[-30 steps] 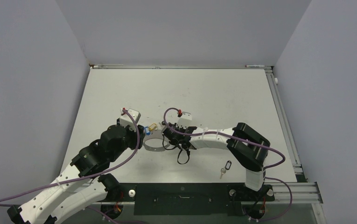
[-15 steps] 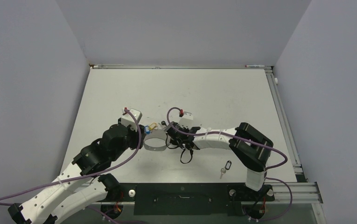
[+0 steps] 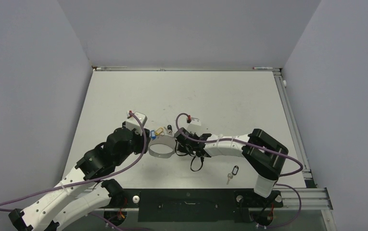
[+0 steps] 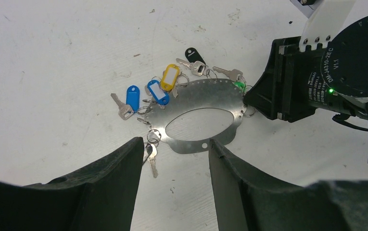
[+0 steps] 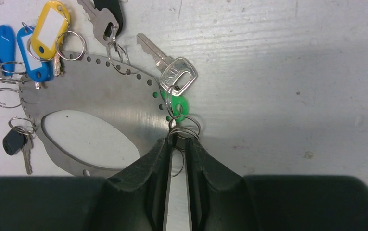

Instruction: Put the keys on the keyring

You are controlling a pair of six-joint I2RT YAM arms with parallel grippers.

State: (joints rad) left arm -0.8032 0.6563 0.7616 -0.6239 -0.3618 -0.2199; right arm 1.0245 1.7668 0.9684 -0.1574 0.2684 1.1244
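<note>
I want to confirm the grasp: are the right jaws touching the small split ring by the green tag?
Touching. The right wrist view shows the right gripper with the small split ring between its slightly open jaws, right beside the green tag.

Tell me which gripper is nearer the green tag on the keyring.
Right. The right gripper is slightly open at the split ring right by the green tag. The left gripper hangs open at the keyring's edge, away from the tag.
</note>
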